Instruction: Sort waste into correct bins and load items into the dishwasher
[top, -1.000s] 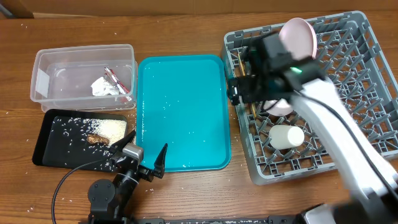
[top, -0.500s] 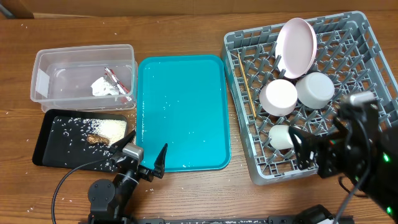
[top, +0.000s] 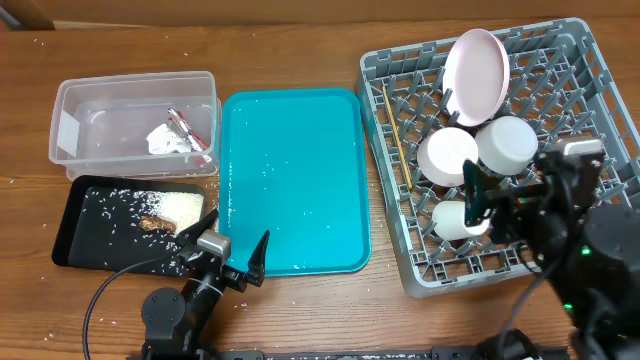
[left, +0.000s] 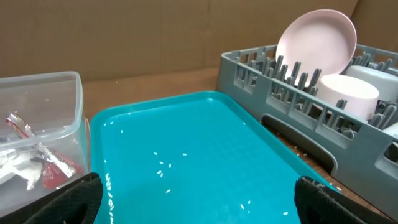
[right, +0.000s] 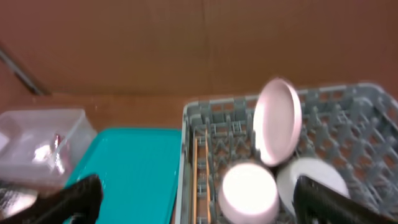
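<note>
The grey dish rack (top: 400, 250) at the right holds the upright pinkish plate (top: 476, 70), two white bowls (top: 447, 155) (top: 508, 143), the white cup (top: 452, 220) and the chopsticks (top: 396, 135) along its left side. The clear tub (top: 70, 100) holds the red wrapper (top: 190, 130) and the white paper scrap (top: 165, 140). The black tray (top: 90, 240) holds rice (top: 185, 207) and the brown lump (top: 155, 222). My left gripper (top: 232, 255) (left: 199, 199) is open and empty over the teal tray's front edge. My right gripper (top: 520, 190) (right: 199, 202) is open and empty above the rack's front right.
The teal serving tray (top: 295, 180) lies between the bins and the rack, with a few rice grains on it (left: 165, 165). The left arm's cable (top: 110, 285) trails over the table front. A cardboard wall (right: 186, 43) stands behind the table.
My right arm has swung from over the rack's left side to its front right, uncovering the bowls and chopsticks. The left arm has not moved.
</note>
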